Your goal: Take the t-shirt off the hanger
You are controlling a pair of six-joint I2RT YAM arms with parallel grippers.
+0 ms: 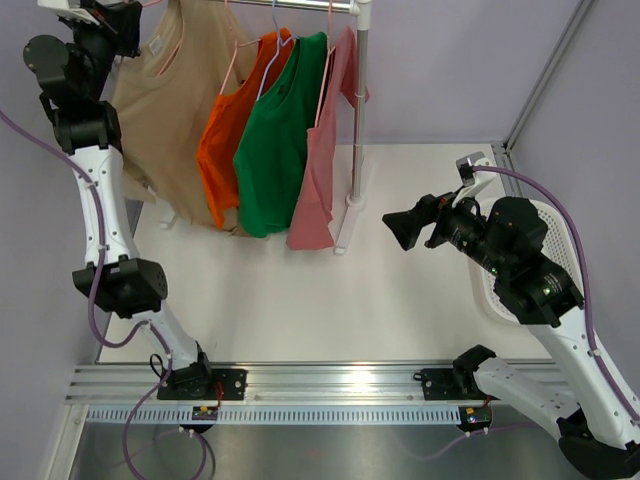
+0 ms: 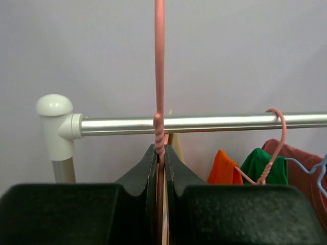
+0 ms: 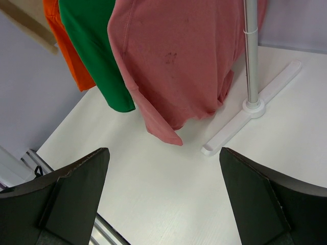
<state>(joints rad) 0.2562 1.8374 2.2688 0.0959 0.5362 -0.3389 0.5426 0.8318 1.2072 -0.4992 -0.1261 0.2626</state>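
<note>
left arm (image 1: 103, 195): white links, black joints
right arm (image 1: 560, 330): same deal (white and black)
cables (image 1: 586, 290): purple
fingers (image 3: 66, 199): matte black wedges

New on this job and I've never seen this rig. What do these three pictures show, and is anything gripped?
Two robot arms are bolted at the near edge of the table. The wide picture looks down from above and behind them. The other two come from cameras on each wrist. On the table stands a clothes rack with a beige t-shirt, orange t-shirt, green t-shirt and pink t-shirt. The left pincer is shut on a pink hanger at its twisted neck. The right pincer is open and empty.
</note>
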